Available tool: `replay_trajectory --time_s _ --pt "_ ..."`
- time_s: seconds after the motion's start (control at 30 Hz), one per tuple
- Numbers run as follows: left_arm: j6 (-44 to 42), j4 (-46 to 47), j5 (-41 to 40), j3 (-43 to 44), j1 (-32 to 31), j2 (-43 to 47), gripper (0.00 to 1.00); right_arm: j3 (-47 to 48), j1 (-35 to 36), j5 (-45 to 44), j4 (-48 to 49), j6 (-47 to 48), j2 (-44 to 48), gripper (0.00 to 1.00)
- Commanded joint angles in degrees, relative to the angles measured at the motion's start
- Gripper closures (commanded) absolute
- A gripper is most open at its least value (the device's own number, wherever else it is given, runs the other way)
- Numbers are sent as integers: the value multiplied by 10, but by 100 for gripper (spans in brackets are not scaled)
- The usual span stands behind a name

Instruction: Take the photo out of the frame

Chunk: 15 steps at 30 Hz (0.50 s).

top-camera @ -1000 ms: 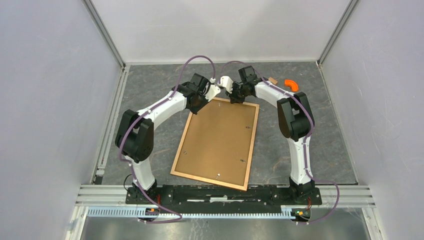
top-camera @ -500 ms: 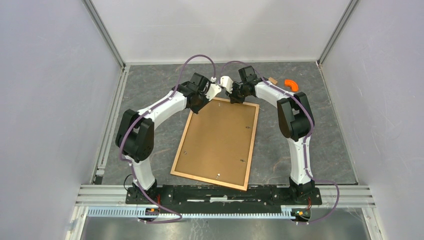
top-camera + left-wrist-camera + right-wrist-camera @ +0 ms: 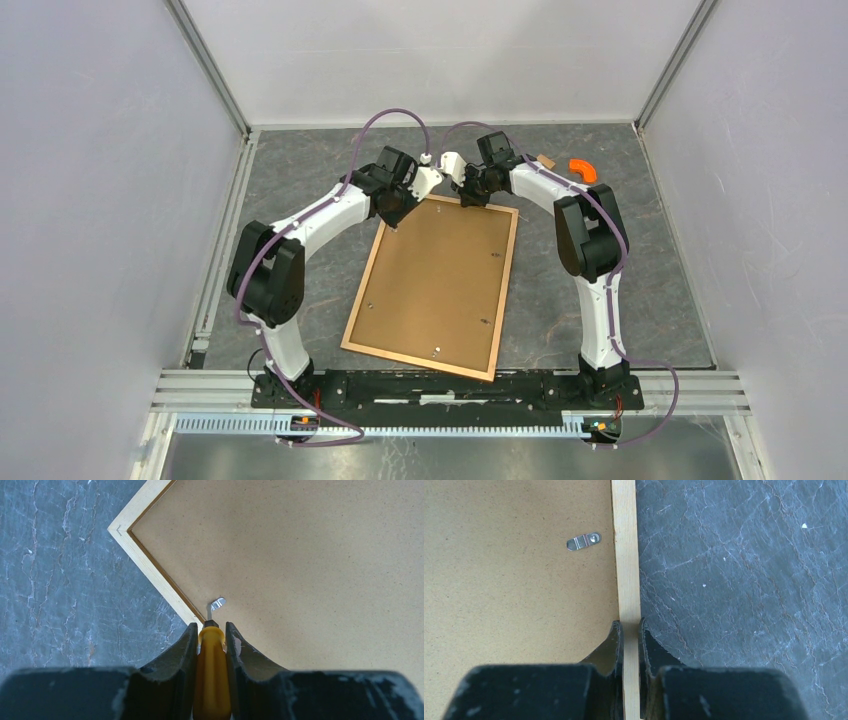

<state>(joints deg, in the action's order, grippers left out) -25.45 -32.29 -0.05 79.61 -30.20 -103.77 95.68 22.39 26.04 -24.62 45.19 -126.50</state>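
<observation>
- Orange-brown wood runs all the way round: the frame (image 3: 365, 287) lies face down and flat on the grey marbled table (image 3: 660, 250). It sits between the two arms, turned at a slant, with its long sides running near to far.
- Up top is the plain brown backing board (image 3: 440, 275), filling the frame edge to edge, with a few small metal fasteners dotted near its rim.
- The left gripper (image 3: 392, 220) is down at the frame's far-left corner. From the wrist you can see it clearly: its fingers (image 3: 182, 655) are clamped tight on a yellow-handled tool (image 3: 212, 675), the handle squeezed between both pads.
- The tool's thin metal tip reaches a silver tab (image 3: 218, 602) on the board, just inside the wooden border. Tip and tab appear to meet, and the tab angles away from the border.
- Over to the right gripper (image 3: 468, 196), at the frame's far edge. It is pinched shut on the wooden border itself, one of its fingers (image 3: 606, 650) over the board side and the other over the table side.
- Just ahead of that grip, a second silver tab (image 3: 584, 541) lies flat on the board beside the border, pointing inward across the board.
- Far right on the table, well apart from the frame, sit a small orange piece (image 3: 582, 170) and a little brown scrap (image 3: 545, 160) near it.
</observation>
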Motion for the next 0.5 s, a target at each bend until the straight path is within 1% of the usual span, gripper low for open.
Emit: replay_trajectory --time_s 0.0,0.27,0.47 --pt "38 32 29 -1 -8 24 98 13 9 19 -3 -16 -24 100" --pt "44 27 33 4 -7 28 98 12 9 18 -4 -16 -24 100" --pt "60 -18 61 50 15 53 98 13 8 15 -1 -20 -19 100"
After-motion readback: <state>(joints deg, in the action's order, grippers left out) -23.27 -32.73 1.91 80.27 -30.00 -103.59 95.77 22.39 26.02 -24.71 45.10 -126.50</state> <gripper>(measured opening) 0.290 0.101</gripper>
